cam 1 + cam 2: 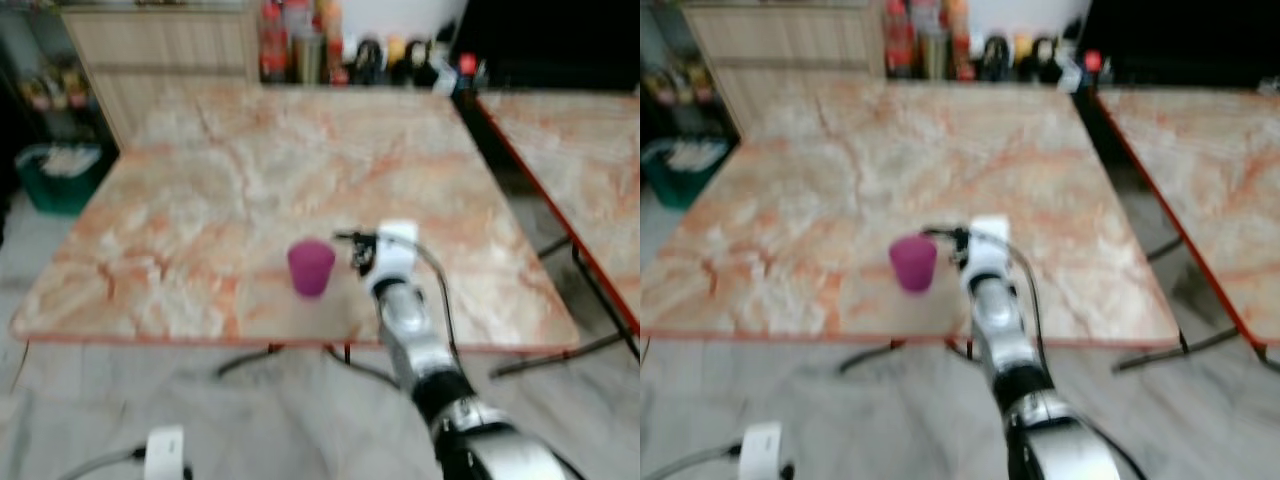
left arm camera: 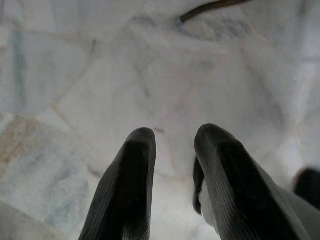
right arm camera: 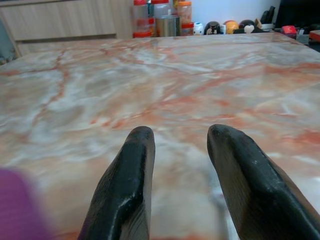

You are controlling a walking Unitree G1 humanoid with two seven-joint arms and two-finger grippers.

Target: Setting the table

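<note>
Reaching over the near edge of the square orange-and-white marble-pattern table point(image 1: 200, 200) with my right arm. Right gripper point(image 3: 180, 145) sits well above the tabletop, just beside the small magenta plastic cup point(image 1: 311, 267), on the cup's right. Not touching it as far as I can tell; head views are blurred. My right fingers point(image 3: 127, 190) are apart with nothing between them, pointing across the table toward its far edge. In the right wrist view the cup is a purple blur at the frame corner, outside the fingers' gap.

Cup stands upright on the table, near the near edge, roughly midway along it.

Left gripper point(image 2: 175, 150) hangs low beside me, below table level, pointing down at the pale grey-white marble tile floor point(image 2: 125, 75). Left fingers point(image 2: 125, 190) have a narrow gap between them, gripping nothing. A dark table leg foot point(image 2: 210, 7) crosses the floor beyond them.

Past the table's far edge: a row of red-capped bottles and jars point(image 1: 295, 45), a steel canister point(image 3: 168, 26) and some small dark and orange items point(image 1: 400, 55). Light wood cabinet point(image 1: 160, 50) behind the table's far left corner. Teal bin point(image 1: 60, 175) on the floor off the table's left side. Second marble-pattern table with red edging point(image 1: 570, 150) to the right of the first, narrow gap between them.
</note>
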